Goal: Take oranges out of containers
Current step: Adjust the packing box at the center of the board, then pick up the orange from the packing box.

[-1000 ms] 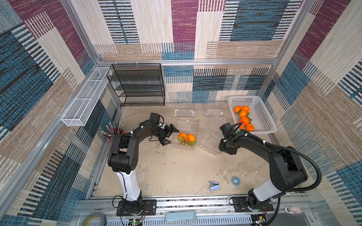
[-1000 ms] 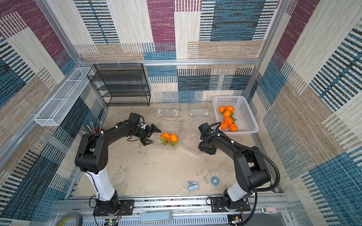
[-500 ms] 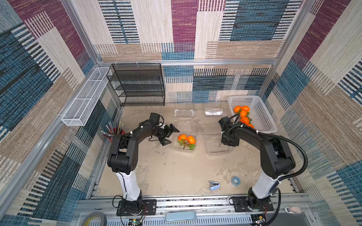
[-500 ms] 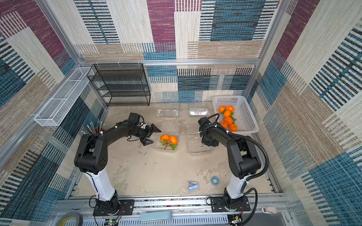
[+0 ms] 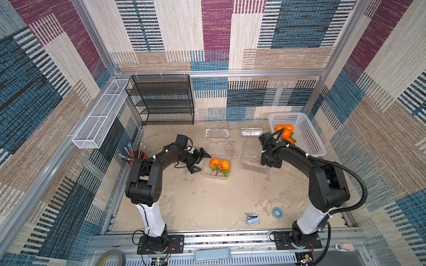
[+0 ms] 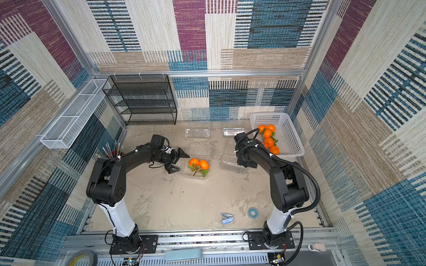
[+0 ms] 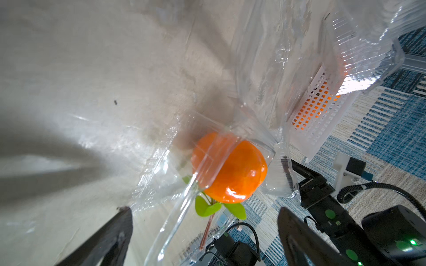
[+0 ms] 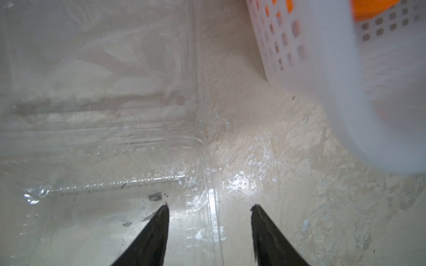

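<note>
Two stem-joined oranges (image 5: 220,164) lie in an open container (image 5: 207,173) mid-frame in both top views. They look light, firm and smooth, best pinched around one fruit; the thin box will likely slide. The left gripper (image 5: 204,164), fingers spread wide, sits just beside it. Only the left wrist view shows clear plastic across the fruit. Only the right wrist view shows the right gripper (image 8: 208,208), fingers parted, straddling the rim of an empty container (image 8: 103,103).

The left arm (image 5: 161,159) stretches low and inward from its base, elbow bent, and the left gripper (image 5: 204,164) lies turned on its side with jaws spread wide. The right arm (image 5: 297,156) arches forward, wrist bent steeply down, and the right gripper (image 8: 209,206) shows its jaws parted.
</note>
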Action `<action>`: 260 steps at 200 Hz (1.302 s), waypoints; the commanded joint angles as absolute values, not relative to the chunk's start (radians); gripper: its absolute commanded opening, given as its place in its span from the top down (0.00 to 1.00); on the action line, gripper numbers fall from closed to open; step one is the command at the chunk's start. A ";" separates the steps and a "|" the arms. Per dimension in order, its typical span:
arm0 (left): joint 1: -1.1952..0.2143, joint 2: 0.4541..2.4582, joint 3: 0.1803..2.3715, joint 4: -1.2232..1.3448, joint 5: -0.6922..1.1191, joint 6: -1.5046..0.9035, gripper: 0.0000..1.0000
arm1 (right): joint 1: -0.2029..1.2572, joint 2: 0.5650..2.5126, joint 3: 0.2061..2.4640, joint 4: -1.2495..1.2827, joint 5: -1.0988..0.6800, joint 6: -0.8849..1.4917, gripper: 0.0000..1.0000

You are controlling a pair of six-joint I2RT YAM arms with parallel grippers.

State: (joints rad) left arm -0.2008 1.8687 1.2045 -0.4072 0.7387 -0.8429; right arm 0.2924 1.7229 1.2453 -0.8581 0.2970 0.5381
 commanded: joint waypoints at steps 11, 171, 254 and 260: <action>-0.201 1.843 1.176 -0.388 0.753 -0.856 0.01 | 0.294 1.698 1.249 -0.866 0.290 0.533 0.32; -0.241 1.745 0.989 -0.187 0.774 -1.055 0.01 | 0.473 1.662 1.552 -0.777 -0.005 0.689 0.01; -0.239 1.661 0.899 -0.133 0.793 -1.100 0.01 | 0.591 1.734 1.454 -0.642 -0.115 0.849 0.01; -0.231 1.650 0.901 -0.151 0.790 -1.084 0.01 | 0.595 1.735 1.446 -0.636 -0.118 0.853 0.01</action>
